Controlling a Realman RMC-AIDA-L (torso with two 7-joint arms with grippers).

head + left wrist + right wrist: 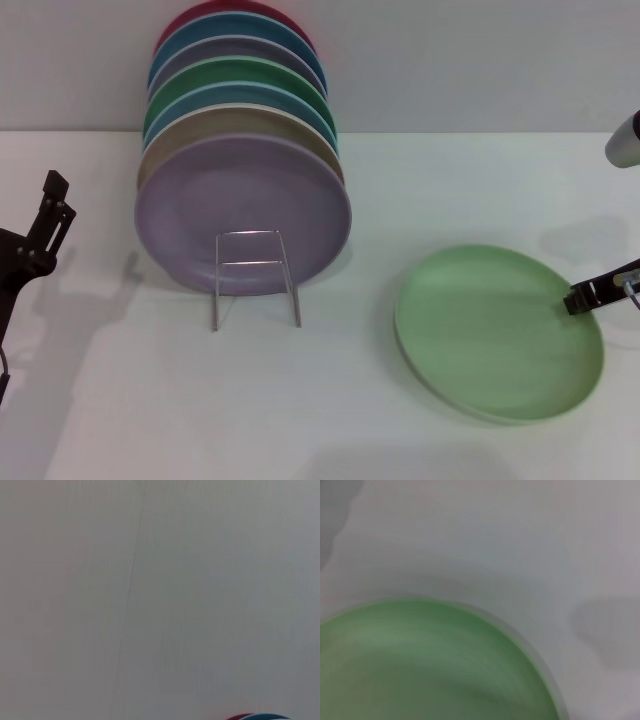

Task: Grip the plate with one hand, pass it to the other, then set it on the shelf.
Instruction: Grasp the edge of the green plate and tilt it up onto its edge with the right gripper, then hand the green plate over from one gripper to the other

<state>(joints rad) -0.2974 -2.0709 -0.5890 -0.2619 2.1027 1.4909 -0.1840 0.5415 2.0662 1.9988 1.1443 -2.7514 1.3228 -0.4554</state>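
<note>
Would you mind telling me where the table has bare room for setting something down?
Bare table lies in front of the wire shelf, between it and the light green plate, and behind that plate. It is crowded at the stacked plates and where the right hand meets the plate's rim.

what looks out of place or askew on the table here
Only the light green plate stands out: it lies flat on the table, apart from the plates leaning in the shelf. The right hand is at its rim. Nothing spilled or damaged.
</note>
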